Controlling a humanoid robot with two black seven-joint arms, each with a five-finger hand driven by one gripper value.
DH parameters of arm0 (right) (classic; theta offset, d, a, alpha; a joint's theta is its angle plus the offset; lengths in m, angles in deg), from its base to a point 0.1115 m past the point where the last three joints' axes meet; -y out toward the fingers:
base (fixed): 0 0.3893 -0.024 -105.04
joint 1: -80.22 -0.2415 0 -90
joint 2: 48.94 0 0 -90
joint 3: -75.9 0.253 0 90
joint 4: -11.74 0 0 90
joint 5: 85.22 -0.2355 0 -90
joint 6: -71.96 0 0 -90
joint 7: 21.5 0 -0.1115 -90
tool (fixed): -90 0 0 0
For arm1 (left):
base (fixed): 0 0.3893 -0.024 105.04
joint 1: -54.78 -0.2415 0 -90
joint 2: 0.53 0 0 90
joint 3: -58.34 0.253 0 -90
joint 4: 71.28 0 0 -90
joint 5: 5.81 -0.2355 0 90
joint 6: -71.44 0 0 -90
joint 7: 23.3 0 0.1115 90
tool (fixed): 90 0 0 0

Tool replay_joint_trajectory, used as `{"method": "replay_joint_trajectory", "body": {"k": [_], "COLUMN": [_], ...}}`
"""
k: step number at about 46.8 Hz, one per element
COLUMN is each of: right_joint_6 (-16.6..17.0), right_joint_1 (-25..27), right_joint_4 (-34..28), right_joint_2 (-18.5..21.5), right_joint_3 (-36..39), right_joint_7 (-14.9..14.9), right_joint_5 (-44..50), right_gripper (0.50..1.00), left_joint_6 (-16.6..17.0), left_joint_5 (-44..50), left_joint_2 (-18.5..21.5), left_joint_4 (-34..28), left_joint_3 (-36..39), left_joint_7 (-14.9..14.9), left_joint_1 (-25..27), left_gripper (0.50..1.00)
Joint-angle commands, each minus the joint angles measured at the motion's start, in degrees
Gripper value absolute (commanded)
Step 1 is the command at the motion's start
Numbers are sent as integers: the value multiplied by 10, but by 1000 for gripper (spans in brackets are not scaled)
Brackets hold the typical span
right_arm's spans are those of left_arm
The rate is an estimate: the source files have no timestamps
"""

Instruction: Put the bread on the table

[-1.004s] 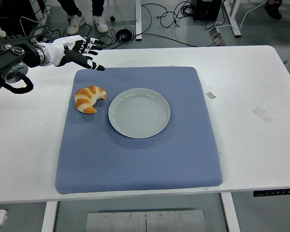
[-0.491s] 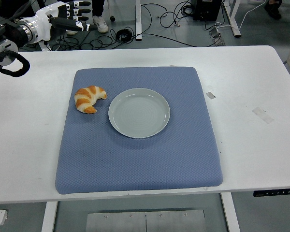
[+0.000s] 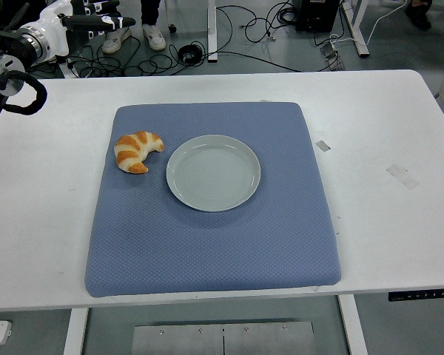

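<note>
The bread [image 3: 138, 151] is a croissant, golden brown with paler cream bands across its ridged back, curved into a crescent whose two tips point toward the right and down. It lies flat and whole on the left part of a blue quilted mat [image 3: 214, 244] that covers the middle of the white desk [image 3: 385, 133], just beside the left rim of a pale round plate [image 3: 213, 172] and not on it, with nothing touching or holding it

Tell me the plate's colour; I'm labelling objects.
The plate is a pale grey-green, plain with no pattern, seen clearly in the head view on the blue mat.
</note>
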Motion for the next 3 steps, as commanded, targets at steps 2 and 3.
{"method": "replay_joint_trajectory", "body": {"k": [2, 3], "right_joint_6": [0, 0], "right_joint_1": [0, 0], "right_joint_4": [0, 0], "right_joint_2": [0, 0], "right_joint_3": [0, 0], "right_joint_7": [1, 1], "right_joint_5": [0, 0], "right_gripper": [1000, 1000], "left_joint_6": [0, 0], "left_joint_5": [-1, -1], "left_joint_2": [-1, -1], "left_joint_4": [0, 0], "left_joint_3": [2, 2], "left_joint_7": [0, 0], "left_joint_1": [-2, -2], "left_gripper": [948, 948]}}
